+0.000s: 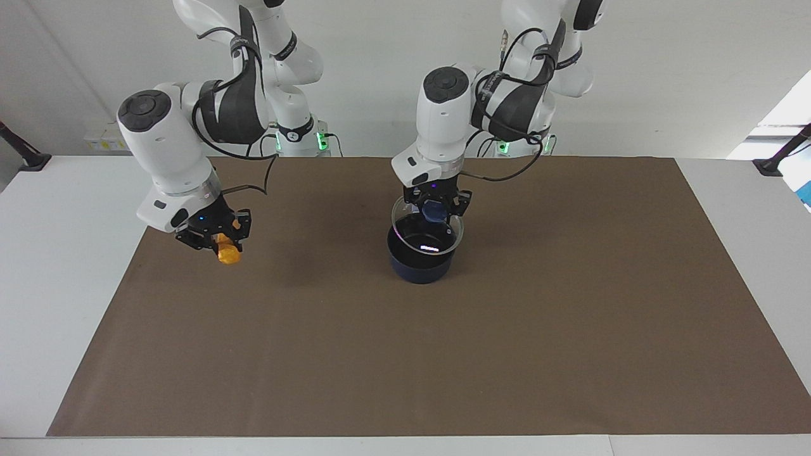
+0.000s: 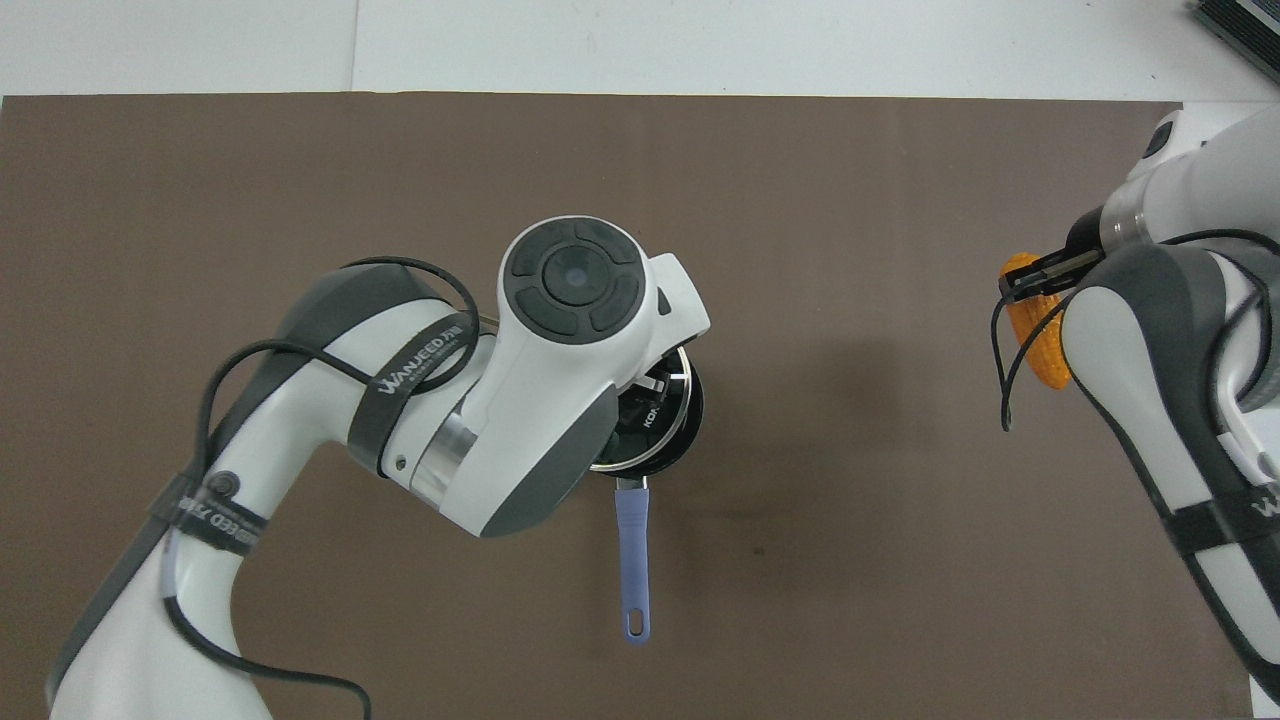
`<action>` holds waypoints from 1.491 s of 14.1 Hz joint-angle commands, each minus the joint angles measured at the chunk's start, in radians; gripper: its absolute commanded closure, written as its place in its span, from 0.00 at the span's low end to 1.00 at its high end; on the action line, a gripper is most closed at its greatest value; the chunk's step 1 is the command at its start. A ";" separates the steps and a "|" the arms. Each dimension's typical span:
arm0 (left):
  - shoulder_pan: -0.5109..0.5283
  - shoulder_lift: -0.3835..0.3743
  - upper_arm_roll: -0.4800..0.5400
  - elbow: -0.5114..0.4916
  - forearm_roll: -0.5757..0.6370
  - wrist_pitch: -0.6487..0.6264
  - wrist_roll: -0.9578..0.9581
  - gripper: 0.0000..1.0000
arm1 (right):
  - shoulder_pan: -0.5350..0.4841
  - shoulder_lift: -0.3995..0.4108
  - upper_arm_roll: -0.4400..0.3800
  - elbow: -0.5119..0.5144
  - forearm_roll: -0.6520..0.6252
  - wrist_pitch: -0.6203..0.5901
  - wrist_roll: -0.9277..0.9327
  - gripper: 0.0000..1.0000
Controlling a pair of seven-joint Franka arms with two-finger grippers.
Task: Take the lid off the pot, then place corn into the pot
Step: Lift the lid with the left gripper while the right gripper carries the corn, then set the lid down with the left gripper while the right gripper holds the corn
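1. My left tool (image 1: pixel 434 209) is clamped on the blue knob of the lid (image 1: pixel 426 233), which hangs tilted just above the pot (image 1: pixel 419 263); directly beneath that tool the pot sits on the counter (image 1: pixel 570 304), handle (image 2: pixel 632 560) pointing toward the robots.
2. My right tool (image 1: pixel 218 237) pinches the corn (image 1: pixel 227 249) in the air, over the counter toward the right arm's end.
3. I judge the lid step is under way; next I carry the lid aside, clear of the rim, then bring the corn over the pot's mouth.
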 commanded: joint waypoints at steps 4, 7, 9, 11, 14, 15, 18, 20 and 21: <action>0.190 -0.058 -0.001 -0.048 0.003 -0.046 0.047 1.00 | 0.169 0.012 0.021 0.018 -0.009 0.002 0.326 1.00; 0.301 -0.080 -0.001 -0.109 0.025 -0.033 0.061 1.00 | 0.283 0.018 0.021 0.016 0.006 0.027 0.511 1.00; 0.379 -0.110 -0.001 -0.184 0.048 0.015 0.168 1.00 | 0.361 0.044 0.021 0.016 0.003 0.053 0.616 1.00; 0.449 -0.147 -0.001 -0.287 0.058 0.094 0.268 1.00 | 0.409 0.096 0.022 0.071 0.007 0.056 0.699 1.00; 0.532 -0.193 -0.001 -0.457 0.104 0.269 0.366 1.00 | 0.478 0.162 0.024 0.117 0.006 0.070 0.808 1.00; 0.554 -0.201 -0.001 -0.491 0.120 0.300 0.390 1.00 | 0.495 0.175 0.026 0.116 0.012 0.117 0.823 1.00; 0.599 -0.233 -0.001 -0.606 0.219 0.387 0.478 1.00 | 0.534 0.212 0.026 0.111 0.012 0.157 0.840 1.00; 0.629 -0.255 -0.001 -0.707 0.268 0.493 0.480 1.00 | 0.558 0.236 0.026 0.104 0.014 0.197 0.852 1.00; 0.634 -0.270 -0.001 -0.756 0.337 0.533 0.480 1.00 | 0.558 0.244 0.026 0.104 0.012 0.200 0.853 1.00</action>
